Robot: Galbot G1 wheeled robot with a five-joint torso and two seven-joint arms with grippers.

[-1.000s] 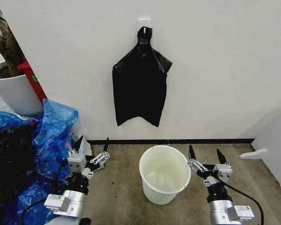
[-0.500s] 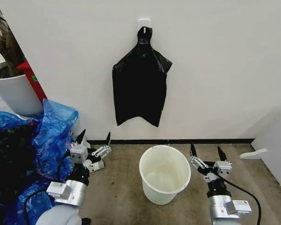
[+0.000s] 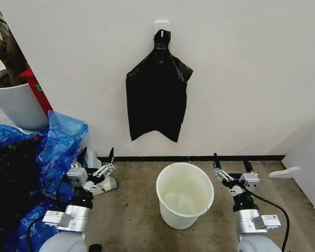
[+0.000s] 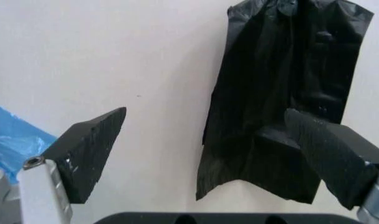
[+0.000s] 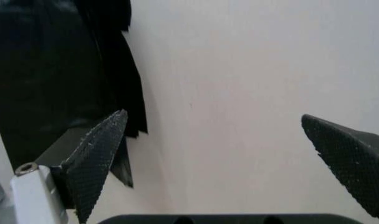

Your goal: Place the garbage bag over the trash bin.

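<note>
Garbage bag point(image 3: 157, 97) hangs from a wall hook directly above the trash bin point(image 3: 185, 195), which stands unlined on the floor. Left of the bin, the left hand point(image 3: 96, 159) is released, empty; right of it, the right hand point(image 3: 231, 165) likewise. Step in hand: approach. Next move calls for reaching up to unhook the bag.

Glossy black plastic garbage bag point(image 3: 157, 94)
</note>
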